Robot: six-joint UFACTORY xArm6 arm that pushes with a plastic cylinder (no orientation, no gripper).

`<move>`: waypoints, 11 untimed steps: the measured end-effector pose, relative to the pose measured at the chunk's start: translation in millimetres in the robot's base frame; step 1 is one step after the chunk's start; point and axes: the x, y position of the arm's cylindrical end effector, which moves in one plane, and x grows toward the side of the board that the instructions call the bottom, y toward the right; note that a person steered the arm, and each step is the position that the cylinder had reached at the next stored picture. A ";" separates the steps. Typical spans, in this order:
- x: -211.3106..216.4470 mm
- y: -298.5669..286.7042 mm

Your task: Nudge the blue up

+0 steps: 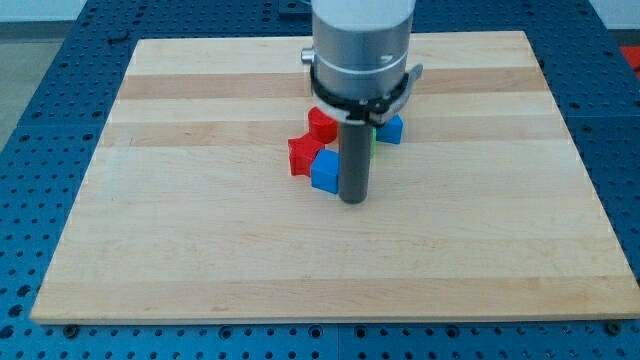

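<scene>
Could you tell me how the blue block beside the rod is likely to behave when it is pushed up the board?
The blue block looks rigid and flat-bottomed, so it should slide, not roll. It touches the red block above it, so that would probably move too. My tip sits at its right edge, so an off-centre push may turn it.

Count on the counter [200,250]: 1 wooden board, 1 rod with my tip [352,200].

Blocks visible: 5, maybe more hidden behind the rod.
- Blue: 2. One blue cube [325,172] just left of the rod, one blue block [390,128] at the rod's right, shape partly hidden.
- Red: 2. One red star-like block [303,154], one red block [322,124] above it, shape unclear.
- Green: 1. A green sliver [373,137] beside the rod, shape can't be made out.
</scene>
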 end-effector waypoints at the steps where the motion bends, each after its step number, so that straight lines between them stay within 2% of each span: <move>1: 7.3 -18.3; 5: -17.8 -0.5; 7: -17.9 -21.8; 11: -39.0 -21.8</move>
